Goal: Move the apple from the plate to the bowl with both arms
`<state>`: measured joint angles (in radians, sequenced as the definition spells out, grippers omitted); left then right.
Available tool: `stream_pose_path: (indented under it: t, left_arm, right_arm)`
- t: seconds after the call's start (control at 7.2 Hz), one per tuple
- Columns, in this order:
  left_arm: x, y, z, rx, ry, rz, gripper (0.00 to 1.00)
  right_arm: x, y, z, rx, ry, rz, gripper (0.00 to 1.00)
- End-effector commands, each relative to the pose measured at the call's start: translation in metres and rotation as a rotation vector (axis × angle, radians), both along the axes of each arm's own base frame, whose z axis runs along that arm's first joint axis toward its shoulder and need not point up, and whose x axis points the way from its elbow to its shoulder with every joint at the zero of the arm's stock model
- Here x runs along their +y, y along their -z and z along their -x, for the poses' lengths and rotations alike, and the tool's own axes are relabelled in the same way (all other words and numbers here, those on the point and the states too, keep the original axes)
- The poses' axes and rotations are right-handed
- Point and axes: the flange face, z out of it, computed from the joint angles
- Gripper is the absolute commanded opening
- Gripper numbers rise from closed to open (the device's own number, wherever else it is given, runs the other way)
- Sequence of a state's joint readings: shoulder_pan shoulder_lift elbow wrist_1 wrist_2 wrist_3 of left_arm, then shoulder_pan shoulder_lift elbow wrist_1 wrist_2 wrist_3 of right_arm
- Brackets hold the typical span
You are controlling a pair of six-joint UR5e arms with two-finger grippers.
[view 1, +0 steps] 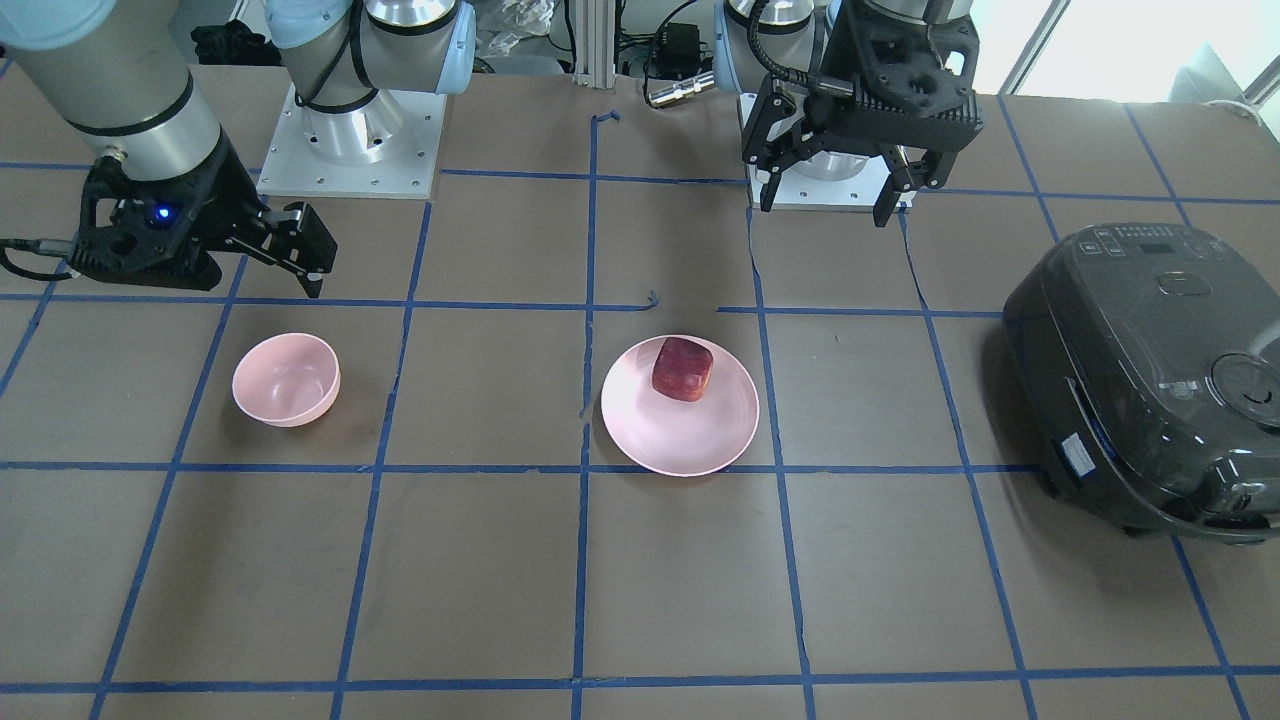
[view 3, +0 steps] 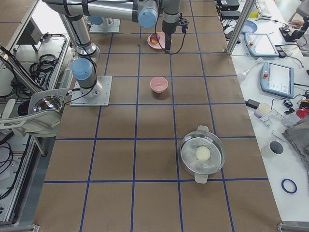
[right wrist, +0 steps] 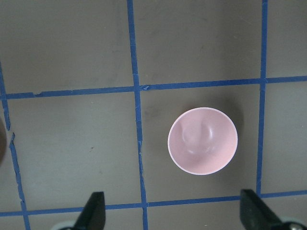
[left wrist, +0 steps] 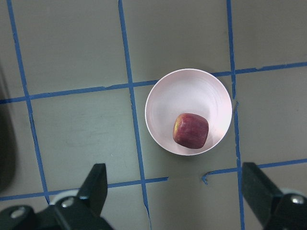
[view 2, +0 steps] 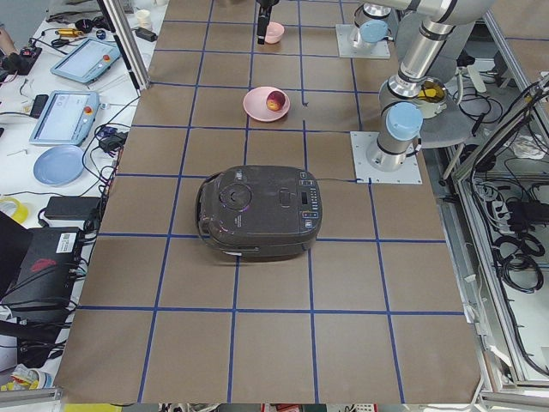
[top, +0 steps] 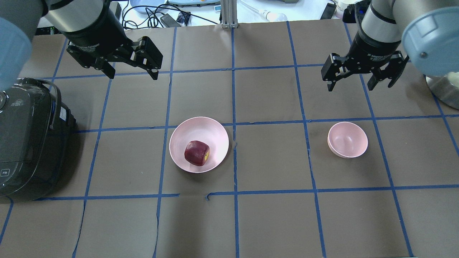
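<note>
The dark red apple (top: 196,153) lies on the pale pink plate (top: 200,129) near the table's middle. The small pink bowl (top: 348,139) stands empty to the plate's right. My left gripper (top: 132,76) is open and empty, held high beyond the plate. The left wrist view shows the apple (left wrist: 191,130) on the plate (left wrist: 192,91) ahead of the spread fingers (left wrist: 96,187). My right gripper (top: 358,87) is open and empty, held high beyond the bowl. The right wrist view shows the bowl (right wrist: 202,140) ahead of its fingers (right wrist: 93,211).
A dark grey rice cooker (top: 25,139) stands at the table's left end, left of the plate. A lidded steel pot (view 3: 203,154) shows in the exterior right view, nearer that camera than the bowl. Blue tape lines grid the brown table (top: 272,222).
</note>
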<state>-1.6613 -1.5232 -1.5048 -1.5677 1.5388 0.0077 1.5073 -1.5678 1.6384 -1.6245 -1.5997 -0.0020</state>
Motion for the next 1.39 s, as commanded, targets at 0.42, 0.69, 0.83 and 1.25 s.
stream_pose_path:
  t: [0.42,0.69,0.83,1.25]
  left_arm:
    - [-0.001,-0.001,0.0,0.004,-0.001,0.004,1.0]
    - [0.001,-0.002,0.0,-0.002,0.001,0.006,1.0]
    - [0.001,-0.002,-0.001,-0.004,0.001,0.006,1.0]
    - [0.003,-0.004,-0.002,-0.005,-0.002,0.01,1.0]
  right_arm:
    - [0.019,-0.03,-0.008,-0.049,0.038,0.063,1.0]
    - [0.021,-0.028,-0.01,-0.046,0.033,0.058,1.0]
    - [0.022,-0.027,-0.011,-0.045,0.032,0.055,1.0]
    - [0.023,-0.025,-0.01,-0.034,0.03,0.049,1.0]
